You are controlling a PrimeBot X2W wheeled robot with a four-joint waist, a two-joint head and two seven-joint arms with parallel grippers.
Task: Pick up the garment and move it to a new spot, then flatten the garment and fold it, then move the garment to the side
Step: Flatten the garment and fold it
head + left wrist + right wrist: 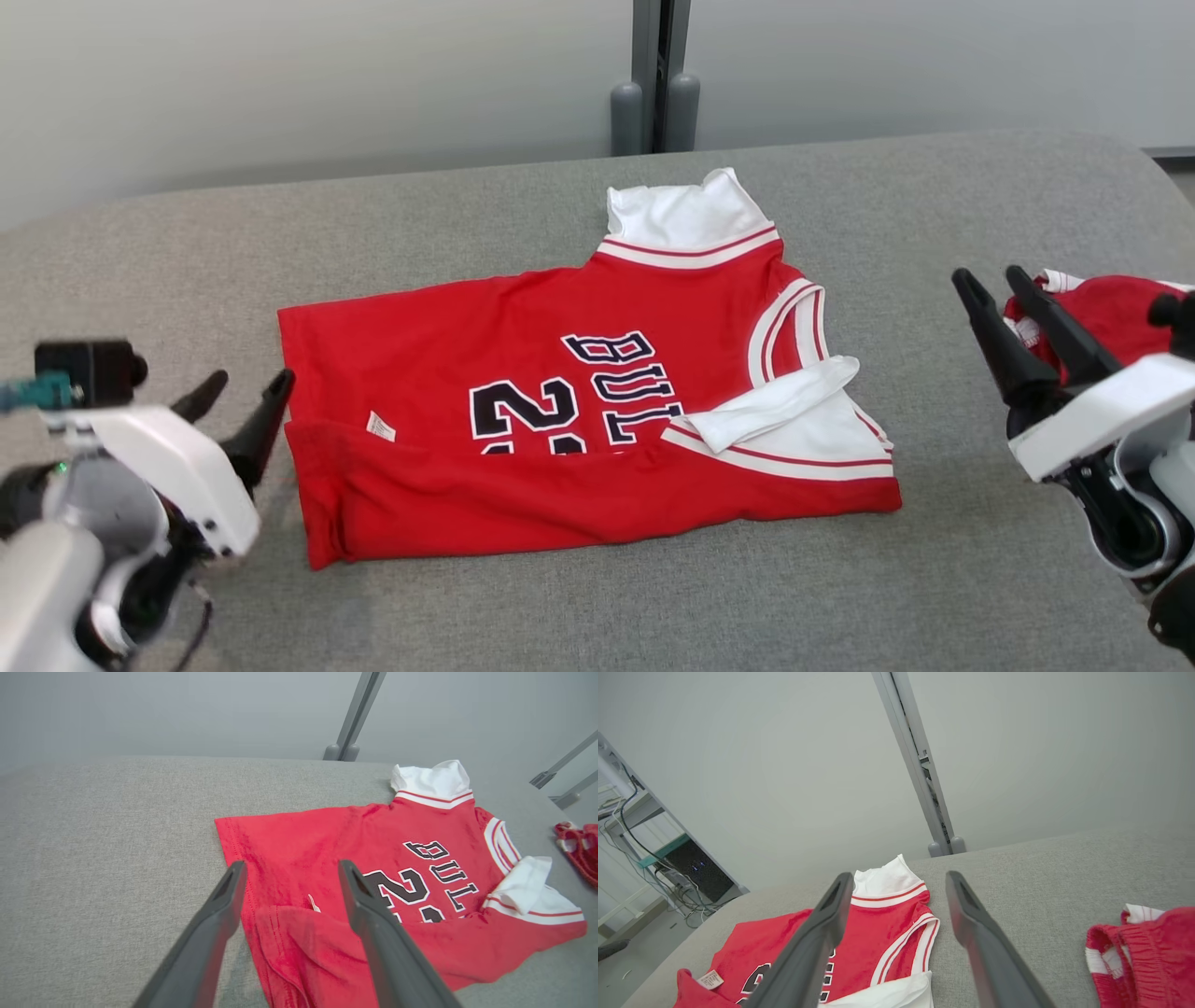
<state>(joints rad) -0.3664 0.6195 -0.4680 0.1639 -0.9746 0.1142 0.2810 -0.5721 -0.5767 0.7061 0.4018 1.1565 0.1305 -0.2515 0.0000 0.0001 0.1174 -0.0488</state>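
left gripper [247, 385] sits released down at eight o'clock in the head view, dark fingers spread with nothing between them and tips just beside the jersey's left edge. right gripper [988, 278] is over at three o'clock, also spread wide and empty, fingers angled toward eleven o'clock, well apart from the jersey.

now the big picture: the grey padded table [934, 579] runs right across the view, with a pale wall [280, 75] behind it and a grey post [656, 75] standing at twelve o'clock.

dead centre lies the red jersey [560, 411], spread flat on the table. its dark, white-edged lettering [611, 387] reads sideways from the head. the near edge is turned up over itself, and this folded band [560, 509] runs along the six o'clock side, covering the bottom of the numerals. in the left wrist view that band lies below and between the open fingers.

a second red garment [1111, 313] is bunched at three o'clock, right behind the right gripper's fingers and apart from the jersey. can't tell if the fingers touch it.

a white panel [686, 215] with red stripes sticks out of the jersey at one o'clock. a white strip [775, 406] lies across the jersey's four o'clock corner. smallest of all, a little white label [380, 427] sits at the jersey's eight o'clock, just above the fold.
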